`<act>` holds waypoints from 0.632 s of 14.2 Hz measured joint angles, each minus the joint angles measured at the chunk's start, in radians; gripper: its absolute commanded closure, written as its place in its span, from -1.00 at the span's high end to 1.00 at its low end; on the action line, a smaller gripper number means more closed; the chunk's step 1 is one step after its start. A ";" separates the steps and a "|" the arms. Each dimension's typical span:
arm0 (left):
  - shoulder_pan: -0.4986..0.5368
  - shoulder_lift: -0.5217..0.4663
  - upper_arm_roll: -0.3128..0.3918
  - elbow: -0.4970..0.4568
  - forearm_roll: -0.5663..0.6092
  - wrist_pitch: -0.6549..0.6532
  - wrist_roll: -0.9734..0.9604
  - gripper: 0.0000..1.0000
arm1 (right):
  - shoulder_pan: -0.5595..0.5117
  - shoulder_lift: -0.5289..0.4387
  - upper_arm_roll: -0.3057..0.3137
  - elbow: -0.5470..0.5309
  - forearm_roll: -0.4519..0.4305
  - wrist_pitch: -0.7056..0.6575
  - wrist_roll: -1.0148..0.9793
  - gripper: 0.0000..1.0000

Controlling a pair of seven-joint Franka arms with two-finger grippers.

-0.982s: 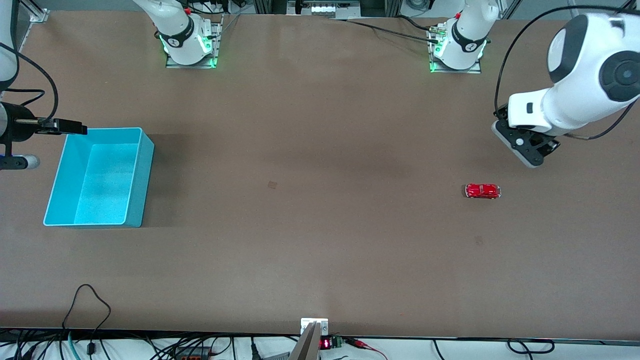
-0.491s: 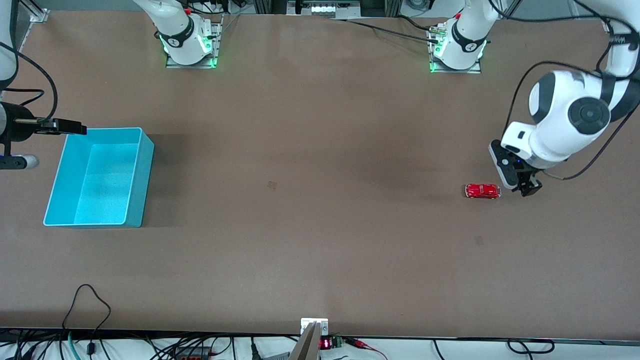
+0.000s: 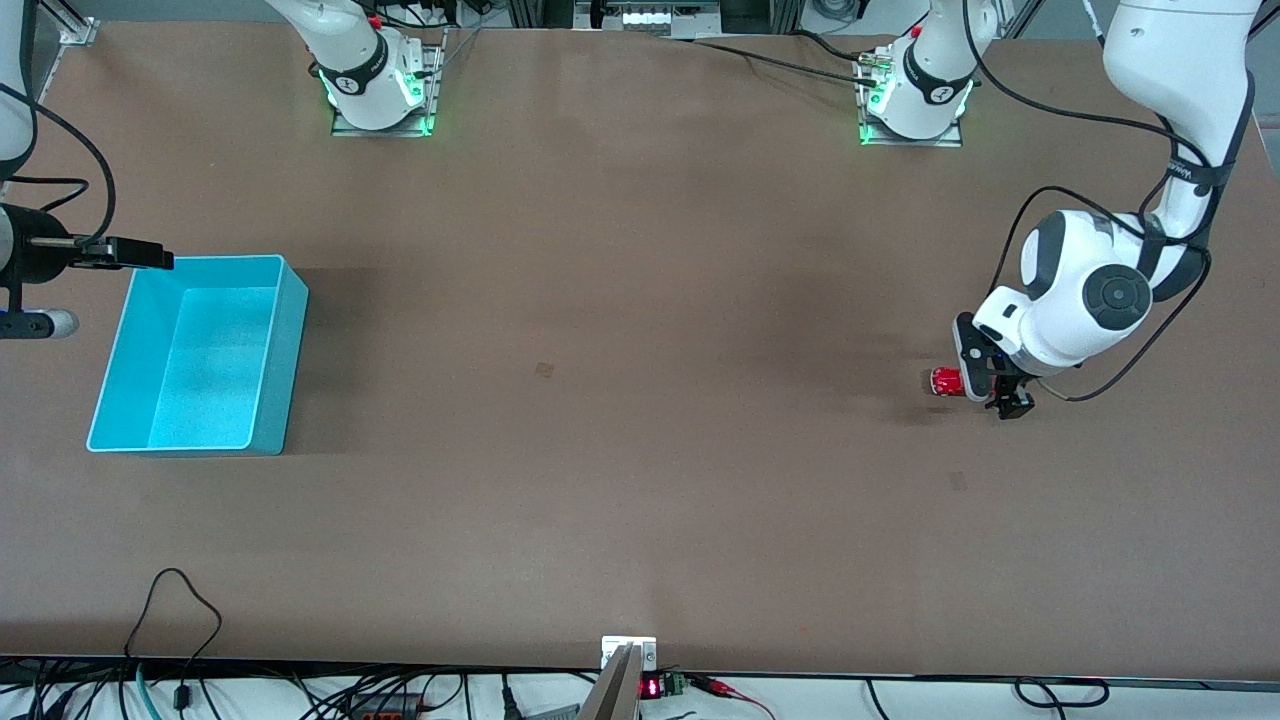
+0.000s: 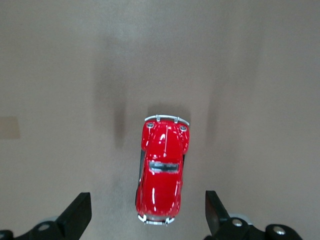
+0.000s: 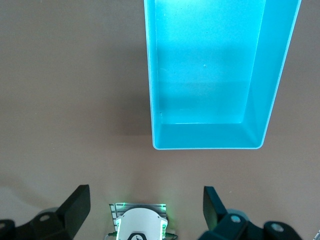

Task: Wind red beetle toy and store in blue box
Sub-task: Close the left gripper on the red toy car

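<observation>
brown table (image 3: 640, 300) | cables (image 3: 170, 620) nr front edge | red-digit display (image 3: 651, 688)

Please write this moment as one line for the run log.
left gripper: open over toy car | right gripper: open, waiting beside blue box | box: empty

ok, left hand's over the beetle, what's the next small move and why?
Probably lower the left hand straight down, then close. Its fingers are open on either side of the red beetle toy, which sits on the table untouched. The right hand waits open by the blue box.
</observation>
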 measured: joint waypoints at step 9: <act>-0.003 0.034 -0.001 0.003 0.000 0.007 0.054 -0.62 | -0.001 0.000 0.000 0.000 0.000 0.000 0.000 1.00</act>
